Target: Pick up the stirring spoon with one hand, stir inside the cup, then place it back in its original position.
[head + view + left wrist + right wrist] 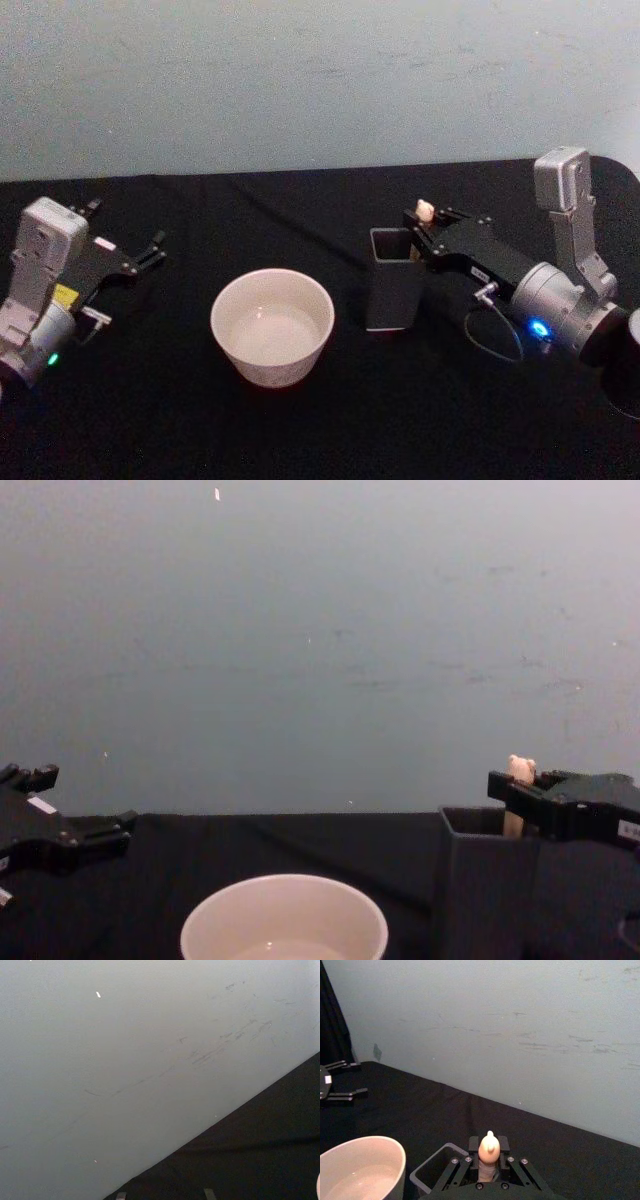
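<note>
Plainly, from the head view, the right gripper point(421, 228) reaches in from the robot's right and sits over the dark grey square-sided holder point(390, 292). It pinches the slender cream stirring spoon point(424, 209) just below its bear-head knob. The spoon stands upright in the holder, long axis near vertical. The wide, round off-white cup point(270, 368) rests on the black-clothed table point(150, 425), just to the robot's left of the holder and slightly nearer the robot. The left gripper point(150, 250) lies parked at the table's left, well apart from the cup, with its fingers spread.

The left wrist view looks out on the pale grey wall point(125, 1060) and a wedge of black table.

From the right wrist view, the two fingers press on either side of the spoon's neck, and the knob rises above them. The holder's open mouth lies just left of the fingers and the cup's rim is beside it.

From the chest view, the knob pokes up above the holder's rim between the black fingers. The cup sits lower and to the left.

The coming move therefore probably calls for a straight lift to clear the holder, then a short carry leftward over the cup.
</note>
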Controlling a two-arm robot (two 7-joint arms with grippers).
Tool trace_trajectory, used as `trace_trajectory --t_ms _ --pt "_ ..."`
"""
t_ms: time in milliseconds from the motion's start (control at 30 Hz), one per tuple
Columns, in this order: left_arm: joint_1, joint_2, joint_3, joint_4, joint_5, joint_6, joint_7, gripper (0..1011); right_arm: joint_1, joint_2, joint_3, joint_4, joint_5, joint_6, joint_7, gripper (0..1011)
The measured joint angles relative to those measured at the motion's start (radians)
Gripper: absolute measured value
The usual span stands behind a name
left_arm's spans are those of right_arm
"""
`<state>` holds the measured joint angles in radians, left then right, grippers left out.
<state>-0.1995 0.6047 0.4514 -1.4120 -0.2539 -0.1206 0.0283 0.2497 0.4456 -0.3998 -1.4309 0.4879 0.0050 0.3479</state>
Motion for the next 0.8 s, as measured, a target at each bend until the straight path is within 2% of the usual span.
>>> trace_trajectory --t_ms 533,800 --pt "0.000 0.000 0.000 0.000 0.000 0.000 0.000 1001 -0.020 -0.017 0.036 -0.043 -0.020 -0.001 0.052 213" --pt "0.000 0.000 0.000 0.000 0.000 0.000 0.000 1002 -0.020 -0.017 0.073 -0.093 -0.013 -0.038 0.078 213"
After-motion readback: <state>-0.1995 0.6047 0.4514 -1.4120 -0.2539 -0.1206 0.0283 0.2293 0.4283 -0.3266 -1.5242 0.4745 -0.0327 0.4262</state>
